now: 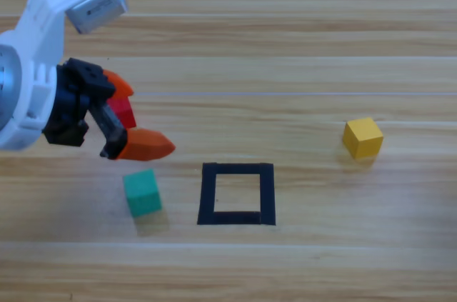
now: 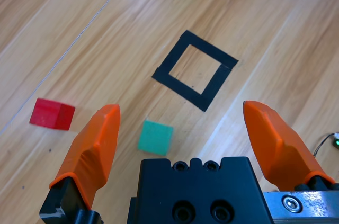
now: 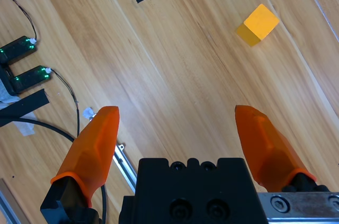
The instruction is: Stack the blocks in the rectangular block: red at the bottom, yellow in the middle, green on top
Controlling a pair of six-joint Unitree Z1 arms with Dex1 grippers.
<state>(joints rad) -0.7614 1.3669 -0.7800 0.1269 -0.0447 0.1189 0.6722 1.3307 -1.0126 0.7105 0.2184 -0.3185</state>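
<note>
While nothing is yet stacked, the scene is listed thus:
Tabletop (image 1: 300,45): all three cubes are resting, well apart.
Left tool (image 1: 139,120): jaws are held wide apart, nothing gripped, hovering over the red cube (image 2: 51,114).
Right tool (image 3: 177,128): jaws are spread wide, empty, out of the high view.
Rectangular outline (image 1: 237,193): empty.
Step advice: the red cube should be straddled squarely before closing.
Green cube (image 1: 142,192): just left of the outline.
Yellow cube (image 1: 363,137): right of it.

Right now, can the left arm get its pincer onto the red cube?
Probably yes. The left pincer hangs open right beside the red cube, and nothing lies between them; the green cube sits apart, nearer the tape square.
</note>
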